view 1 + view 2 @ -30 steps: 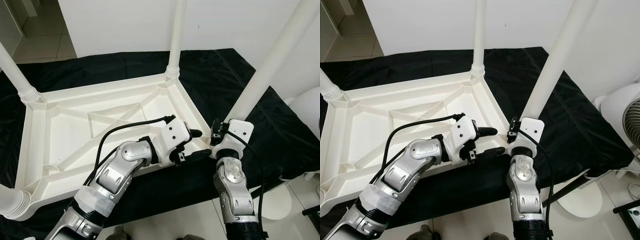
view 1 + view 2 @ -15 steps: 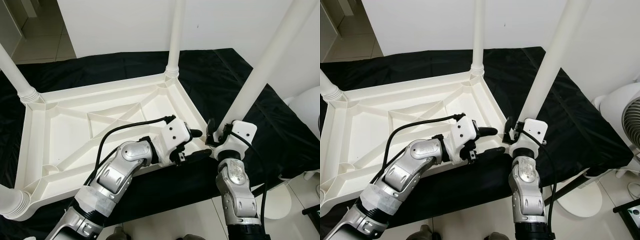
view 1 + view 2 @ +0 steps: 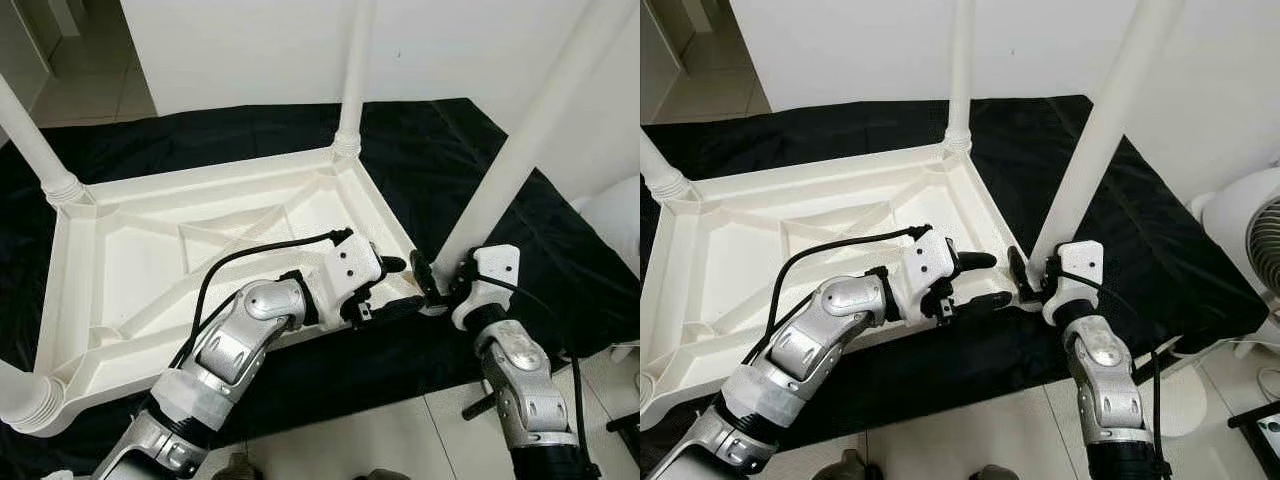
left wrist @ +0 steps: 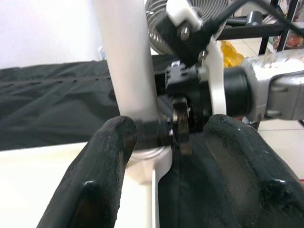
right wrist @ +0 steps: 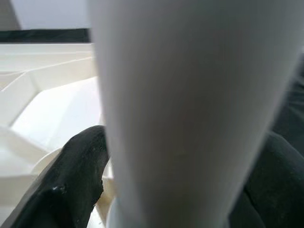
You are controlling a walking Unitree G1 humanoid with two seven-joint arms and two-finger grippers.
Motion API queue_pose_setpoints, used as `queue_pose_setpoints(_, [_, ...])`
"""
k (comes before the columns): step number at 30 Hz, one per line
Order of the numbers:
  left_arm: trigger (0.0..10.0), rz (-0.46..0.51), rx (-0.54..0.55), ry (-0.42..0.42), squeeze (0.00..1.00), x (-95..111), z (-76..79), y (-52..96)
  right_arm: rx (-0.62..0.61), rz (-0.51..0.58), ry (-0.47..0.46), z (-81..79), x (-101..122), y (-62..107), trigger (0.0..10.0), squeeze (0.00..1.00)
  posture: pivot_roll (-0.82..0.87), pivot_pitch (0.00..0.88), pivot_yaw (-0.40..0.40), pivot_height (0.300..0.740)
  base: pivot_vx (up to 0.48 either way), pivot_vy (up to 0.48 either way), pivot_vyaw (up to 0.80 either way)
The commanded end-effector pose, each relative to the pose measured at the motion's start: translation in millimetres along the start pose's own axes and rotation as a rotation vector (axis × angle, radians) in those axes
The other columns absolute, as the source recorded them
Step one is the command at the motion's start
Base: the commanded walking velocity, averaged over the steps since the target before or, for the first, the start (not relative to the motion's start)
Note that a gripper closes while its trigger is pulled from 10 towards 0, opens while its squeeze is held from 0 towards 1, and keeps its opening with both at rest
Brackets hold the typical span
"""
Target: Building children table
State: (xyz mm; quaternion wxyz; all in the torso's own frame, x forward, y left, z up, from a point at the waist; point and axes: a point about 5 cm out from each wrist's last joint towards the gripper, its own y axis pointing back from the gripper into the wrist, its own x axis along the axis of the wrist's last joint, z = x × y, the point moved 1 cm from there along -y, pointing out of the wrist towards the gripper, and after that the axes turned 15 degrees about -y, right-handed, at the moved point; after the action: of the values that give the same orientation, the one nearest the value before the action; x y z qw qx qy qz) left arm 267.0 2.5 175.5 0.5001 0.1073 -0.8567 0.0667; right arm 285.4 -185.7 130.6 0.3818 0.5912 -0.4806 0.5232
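The white kids' table point(image 3: 190, 250) is flipped upside down on a black cloth point(image 3: 420, 150), legs pointing up. The right gripper point(image 3: 1032, 283) is clamped around the base of the near-right leg point(image 3: 510, 170), one black finger on each side, right where the leg meets the corner. The left gripper point(image 3: 392, 288) sits just left of that corner with its fingers spread apart, holding nothing. A white fan point(image 3: 1250, 240) stands at the right.

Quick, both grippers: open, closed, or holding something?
Left gripper: open, holding nothing, at the tabletop's near corner.
Right gripper: closed around the base of the table leg.
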Motion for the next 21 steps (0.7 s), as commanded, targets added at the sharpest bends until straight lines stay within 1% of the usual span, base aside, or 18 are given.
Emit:
queue_pose_setpoints(1, [10.0, -0.009, -0.023, -0.007, 0.0, -2.1, 1.2, -0.6, 0.042, -0.021, 0.028, -0.2, -1.7, -3.5, 10.0, 0.0, -0.02, 0.011, 0.007, 0.74, 0.0, 0.0, 0.0])
queue_pose_setpoints(5, [10.0, -0.009, -0.022, -0.009, 0.0, -1.9, 0.7, -0.7, 0.082, -0.04, 0.053, 1.7, -2.0, -6.8, 10.0, 0.0, -0.02, 0.012, 0.007, 0.74, 0.0, 0.0, 0.0])
queue_pose_setpoints(7, [10.0, -0.01, -0.02, -0.011, 0.0, -1.6, -0.3, -0.3, 0.132, -0.068, 0.068, 3.0, -2.7, -12.2, 10.0, 0.0, -0.01, 0.012, 0.007, 0.74, 0.0, 0.0, 0.0])
queue_pose_setpoints(10, [10.0, -0.012, -0.021, -0.012, 0.0, -1.8, -0.3, -0.2, 0.168, -0.084, 0.06, 3.8, -3.3, -16.9, 10.0, 0.0, -0.01, 0.013, 0.005, 0.74, 0.0, 0.0, 0.0])
queue_pose_setpoints(11, [10.0, -0.013, -0.023, -0.013, 0.0, -2.0, 0.1, -0.1, 0.183, -0.088, 0.059, 3.4, -3.4, -18.5, 5.0, 0.0, -0.01, 0.013, 0.006, 0.74, 0.0, 0.0, 0.0])
queue_pose_setpoints(15, [10.0, -0.013, -0.024, -0.014, 0.0, -2.2, 0.4, -0.1, 0.194, -0.09, 0.059, 3.1, -3.5, -19.4, 5.0, 0.0, 0.0, 0.011, 0.005, 0.74, 0.0, 0.0, 0.0])
queue_pose_setpoints(16, [10.0, -0.014, -0.024, -0.014, 0.0, -2.5, 0.5, -0.1, 0.198, -0.092, 0.067, 3.6, -3.7, -20.5, 4.4, 0.0, 0.0, 0.011, 0.005, 0.74, 0.0, 0.0, 0.0])
queue_pose_setpoints(17, [10.0, -0.024, -0.022, -0.014, 0.0, -4.2, 0.7, 0.0, 0.204, -0.094, 0.064, 3.3, -4.4, -20.7, 3.0, 0.0, 0.0, 0.011, 0.0, 0.74, 0.0, 0.0, 0.0])
queue_pose_setpoints(18, [10.0, -0.024, -0.022, -0.014, 0.0, -4.2, 0.7, 0.0, 0.204, -0.094, 0.064, 3.3, -4.4, -20.7, 3.0, 0.0, 0.0, 0.011, 0.0, 0.74, 0.0, 0.0, 0.0])
queue_pose_setpoints(19, [10.0, -0.035, -0.017, -0.017, 0.0, -6.0, 0.7, 0.0, 0.21, -0.1, 0.059, 3.1, -5.7, -20.7, 0.0, 0.0, 0.0, 0.011, -0.002, 0.74, 0.0, 0.0, 0.0])
queue_pose_setpoints(21, [10.0, -0.045, -0.012, -0.021, 0.0, -7.7, 0.7, -0.1, 0.213, -0.103, 0.055, 3.0, -6.9, -20.1, 0.0, 0.0, 0.0, 0.011, -0.005, 0.74, 0.0, 0.0, 0.0])
